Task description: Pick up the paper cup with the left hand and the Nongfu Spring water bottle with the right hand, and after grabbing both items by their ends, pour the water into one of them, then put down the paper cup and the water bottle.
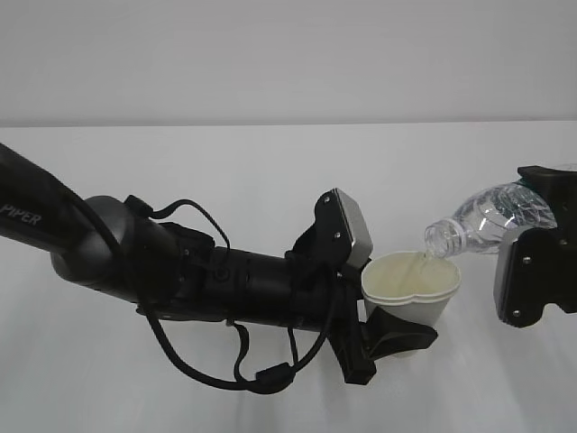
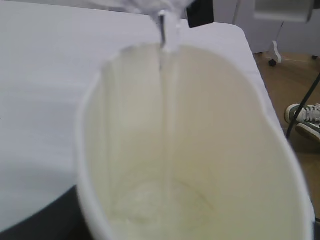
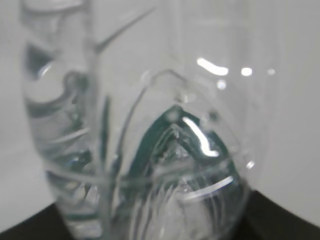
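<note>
My left gripper point(image 1: 389, 336) is shut on the white paper cup point(image 1: 410, 290) and holds it tilted above the table, its rim squeezed a little out of round. My right gripper point(image 1: 532, 236) is shut on the clear Nongfu Spring water bottle point(image 1: 487, 216), which lies tipped with its open mouth point(image 1: 438, 239) over the cup's far rim. A thin stream of water point(image 2: 163, 45) runs into the cup point(image 2: 200, 150) and pools at its bottom point(image 2: 150, 205). The right wrist view is filled by the bottle point(image 3: 150, 150) with its green label showing through.
The white table point(image 1: 225, 162) runs to a pale wall behind. In the left wrist view the table's right edge point(image 2: 250, 55) gives way to a wooden floor, a chair leg and a shoe point(image 2: 305, 117).
</note>
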Available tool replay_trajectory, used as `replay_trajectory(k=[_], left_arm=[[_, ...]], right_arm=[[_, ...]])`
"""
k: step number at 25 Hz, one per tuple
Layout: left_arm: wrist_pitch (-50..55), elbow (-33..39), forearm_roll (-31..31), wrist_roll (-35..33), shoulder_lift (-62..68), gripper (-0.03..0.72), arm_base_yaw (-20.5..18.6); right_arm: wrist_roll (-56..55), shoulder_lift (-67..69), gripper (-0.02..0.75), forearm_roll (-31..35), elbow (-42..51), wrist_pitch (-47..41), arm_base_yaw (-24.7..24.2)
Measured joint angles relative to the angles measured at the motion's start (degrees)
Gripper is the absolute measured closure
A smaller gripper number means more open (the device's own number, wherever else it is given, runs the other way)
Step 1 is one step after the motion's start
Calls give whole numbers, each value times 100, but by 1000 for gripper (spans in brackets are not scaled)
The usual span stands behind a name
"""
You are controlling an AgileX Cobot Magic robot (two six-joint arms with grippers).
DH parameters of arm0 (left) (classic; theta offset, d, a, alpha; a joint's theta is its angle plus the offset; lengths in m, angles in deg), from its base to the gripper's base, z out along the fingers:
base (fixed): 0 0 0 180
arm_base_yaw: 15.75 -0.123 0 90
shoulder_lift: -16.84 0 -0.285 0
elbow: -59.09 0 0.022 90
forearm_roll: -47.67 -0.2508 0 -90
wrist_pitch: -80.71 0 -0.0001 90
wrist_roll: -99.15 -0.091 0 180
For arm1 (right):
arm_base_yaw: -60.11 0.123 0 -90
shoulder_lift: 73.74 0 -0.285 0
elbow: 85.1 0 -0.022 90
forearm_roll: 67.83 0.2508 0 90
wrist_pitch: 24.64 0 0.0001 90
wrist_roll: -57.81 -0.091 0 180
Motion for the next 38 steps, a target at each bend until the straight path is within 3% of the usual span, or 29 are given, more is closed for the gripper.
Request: replay_trajectory(k=[38], left_arm=[[0,0,0,0,0,265,0]], right_arm=[[135,0,342,0,0,0,0]])
